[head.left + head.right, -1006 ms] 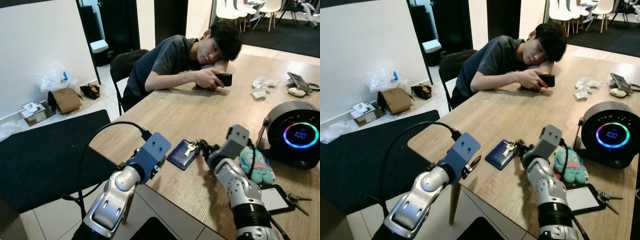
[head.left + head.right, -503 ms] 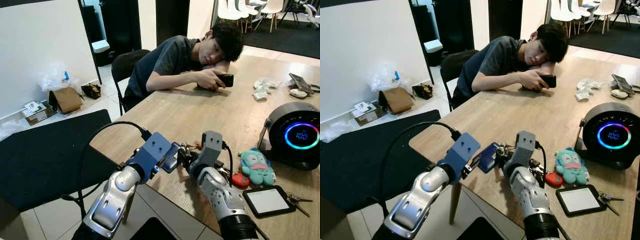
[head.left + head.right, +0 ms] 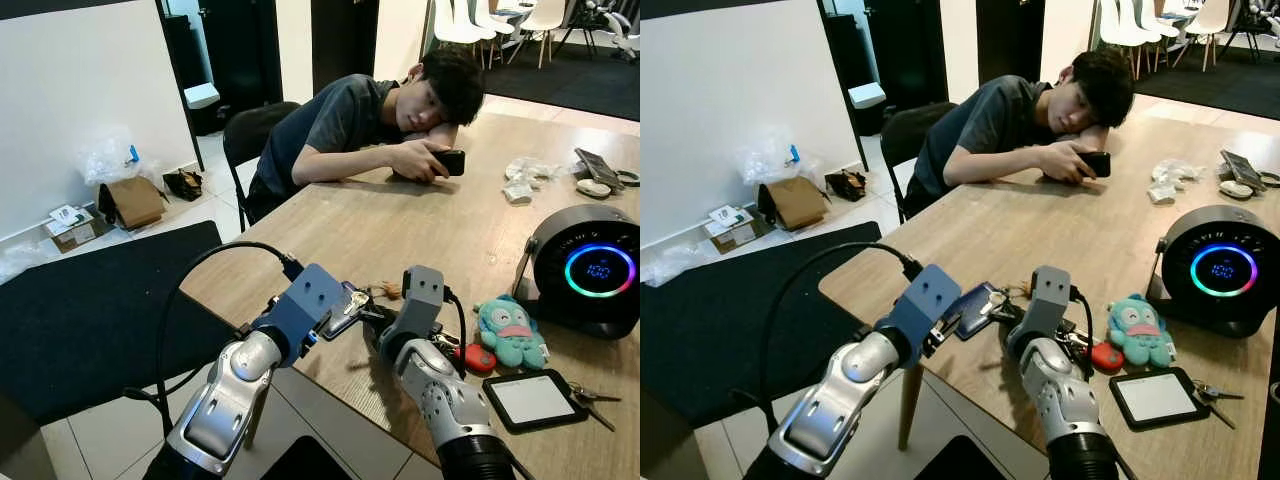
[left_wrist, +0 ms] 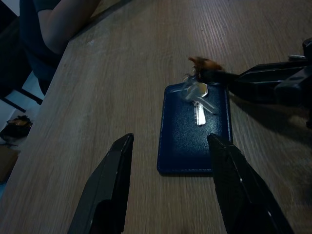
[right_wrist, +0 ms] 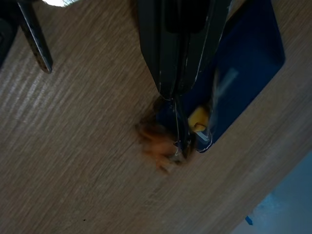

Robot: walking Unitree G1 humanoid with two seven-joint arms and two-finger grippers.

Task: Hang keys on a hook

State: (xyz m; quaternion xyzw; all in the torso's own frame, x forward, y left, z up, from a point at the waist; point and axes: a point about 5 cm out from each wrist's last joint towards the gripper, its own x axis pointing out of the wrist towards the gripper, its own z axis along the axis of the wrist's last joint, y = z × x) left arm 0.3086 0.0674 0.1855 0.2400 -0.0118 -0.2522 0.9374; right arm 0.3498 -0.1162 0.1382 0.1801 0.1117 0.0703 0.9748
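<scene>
A bunch of keys (image 4: 197,93) on a ring lies on a dark blue card holder (image 4: 195,131), with a small brown fuzzy charm (image 5: 155,139) attached, near the front-left edge of the wooden table (image 3: 400,225). My right gripper (image 5: 179,145) is shut on the key ring beside the charm; in the left eye view it (image 3: 372,314) sits just right of the holder (image 3: 340,308). My left gripper (image 4: 169,141) is open just short of the holder, its fingers (image 4: 114,175) level with the holder's near edge. My left arm (image 3: 250,365) reaches in over the table's edge.
A person (image 3: 370,120) rests their head on the far side of the table, holding a phone (image 3: 448,160). A teal plush toy (image 3: 510,333), a black tablet (image 3: 535,400) and a round black speaker (image 3: 590,265) lie to the right. The table's edge runs below the holder.
My right gripper has pulled the keys and blue holder left, away from the plush toy and toward my left gripper and the table edge. The left arm has barely moved.
</scene>
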